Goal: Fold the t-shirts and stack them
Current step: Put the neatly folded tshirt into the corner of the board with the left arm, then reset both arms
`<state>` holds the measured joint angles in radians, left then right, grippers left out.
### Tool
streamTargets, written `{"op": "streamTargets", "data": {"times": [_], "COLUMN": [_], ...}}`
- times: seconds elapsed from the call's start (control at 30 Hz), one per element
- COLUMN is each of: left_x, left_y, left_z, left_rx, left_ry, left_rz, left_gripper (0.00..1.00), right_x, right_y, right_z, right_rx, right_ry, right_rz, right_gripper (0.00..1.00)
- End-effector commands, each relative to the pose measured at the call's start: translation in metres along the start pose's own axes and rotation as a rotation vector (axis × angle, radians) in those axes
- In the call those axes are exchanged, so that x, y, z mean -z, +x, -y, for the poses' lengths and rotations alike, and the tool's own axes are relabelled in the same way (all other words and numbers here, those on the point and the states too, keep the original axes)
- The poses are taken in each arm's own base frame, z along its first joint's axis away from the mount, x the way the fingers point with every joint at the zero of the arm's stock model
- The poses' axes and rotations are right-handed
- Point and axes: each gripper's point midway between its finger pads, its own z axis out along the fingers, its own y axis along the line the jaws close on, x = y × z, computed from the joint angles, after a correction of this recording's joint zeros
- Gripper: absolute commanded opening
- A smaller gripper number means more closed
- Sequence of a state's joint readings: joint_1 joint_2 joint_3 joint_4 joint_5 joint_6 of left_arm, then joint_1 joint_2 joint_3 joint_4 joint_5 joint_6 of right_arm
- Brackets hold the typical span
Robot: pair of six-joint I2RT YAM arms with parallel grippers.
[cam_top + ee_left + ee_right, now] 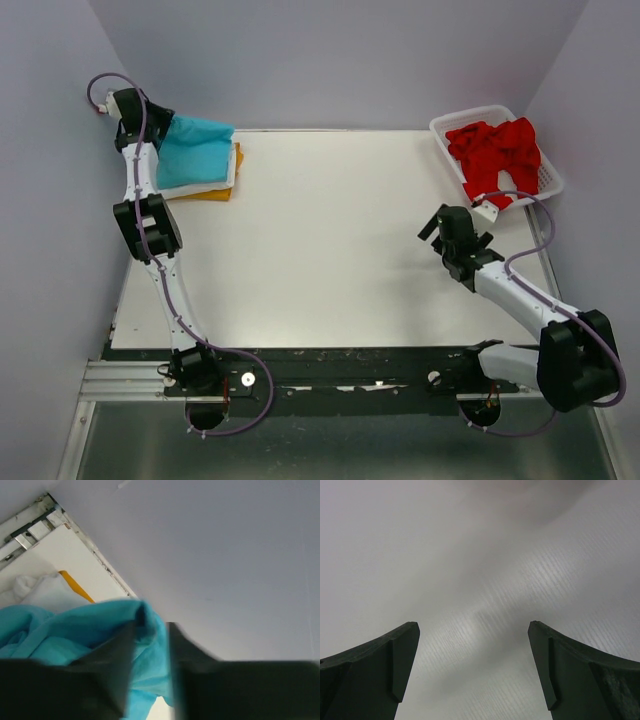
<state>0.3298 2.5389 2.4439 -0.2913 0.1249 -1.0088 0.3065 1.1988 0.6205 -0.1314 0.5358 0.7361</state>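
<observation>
**Turquoise t-shirt [195,150] pinched at the far left corner**

Sits rumpled rather than flat on top of a small pile at the far left corner of the desk [330,240]. Covers most of a white t-shirt [225,180] just beneath, with an orange t-shirt [213,195] at the bottom of the pile. Leaves thin white and orange edges showing along the near and right sides.

Caught by one fold in the left gripper [152,625]. Only partly closed there, with turquoise cloth filling the narrow gap between the dark fingers [120,650]. Rises to a ridge at the fingertips in the left wrist view and droops away toward the pile. Shows the white and orange layers behind that ridge, against the desk edge and the pale wall.

Well apart, at the far right corner: red t-shirts [495,150] heaped in a white slatted basket [470,114]. Piled loosely, not folded.

In front of that basket, on the right side of the desk: the right gripper [458,232]. Spread wide, with nothing in its grasp. Shows only bare desk between its two fingers in the right wrist view. Hangs clear of the surface.
</observation>
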Motion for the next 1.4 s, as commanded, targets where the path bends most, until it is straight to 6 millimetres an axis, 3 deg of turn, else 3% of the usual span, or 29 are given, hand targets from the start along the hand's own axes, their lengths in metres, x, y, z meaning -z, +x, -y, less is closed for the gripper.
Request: {"op": "streamTargets", "data": {"times": [0.0,0.1,0.23,0.37,0.53,0.7,0.77,0.87,0.9,0.93,1.1,1.17,1.27,1.37], "left_x": [0.003,0.021,0.062,0.1,0.115,0.124,0.144,0.195,0.21,0.235,0.338,0.366,0.393,0.409], "left_y": [-0.037,-0.038,-0.046,-0.038,-0.002,0.05,0.07,0.099,0.117,0.129,0.203,0.225,0.254,0.26], "left_z": [0.012,0.036,0.078,0.094,0.101,0.103,0.103,0.108,0.096,0.097,0.045,0.016,-0.032,-0.06], "left_rx": [0.019,-0.032,-0.159,-0.217,-0.267,-0.342,-0.427,-0.509,-0.514,-0.525,-0.58,-0.592,-0.594,-0.609], "left_ry": [0.054,0.079,0.123,0.135,0.201,0.231,0.181,0.166,0.162,0.19,0.292,0.278,0.231,0.193], "left_rz": [0.096,0.093,0.11,0.093,-0.035,-0.256,-0.3,-0.324,-0.346,-0.333,-0.311,-0.326,-0.378,-0.394], "left_gripper": [0.95,0.98,0.99,0.99,0.99,0.99,0.98,0.99,0.99,0.99,0.98,0.98,0.99,0.99], "right_x": [-0.003,-0.003,-0.001,0.002,0.004,0.013,0.017,0.024,0.026,0.029,0.041,0.045,0.049,0.052], "right_y": [-0.008,-0.005,-0.003,-0.001,0.005,0.003,-0.001,-0.005,-0.006,-0.006,-0.001,0.001,0.005,0.008], "right_z": [0.002,-0.001,-0.001,-0.002,-0.005,-0.007,-0.007,-0.008,-0.008,-0.01,-0.013,-0.014,-0.013,-0.009], "right_rx": [-0.001,0.004,0.011,0.004,-0.003,0.012,0.023,0.018,0.015,0.012,0.025,0.025,0.028,0.021], "right_ry": [0.041,0.033,0.023,-0.003,-0.043,-0.081,-0.094,-0.118,-0.129,-0.147,-0.21,-0.233,-0.252,-0.258], "right_rz": [0.018,0.004,-0.006,-0.01,-0.026,-0.029,-0.016,-0.005,-0.003,-0.004,-0.027,-0.035,-0.047,-0.047], "right_gripper": [1.0,1.0,1.0,1.0,1.0,1.0,1.0,1.0,1.0,1.0,1.0,1.0,1.0,1.0]}}
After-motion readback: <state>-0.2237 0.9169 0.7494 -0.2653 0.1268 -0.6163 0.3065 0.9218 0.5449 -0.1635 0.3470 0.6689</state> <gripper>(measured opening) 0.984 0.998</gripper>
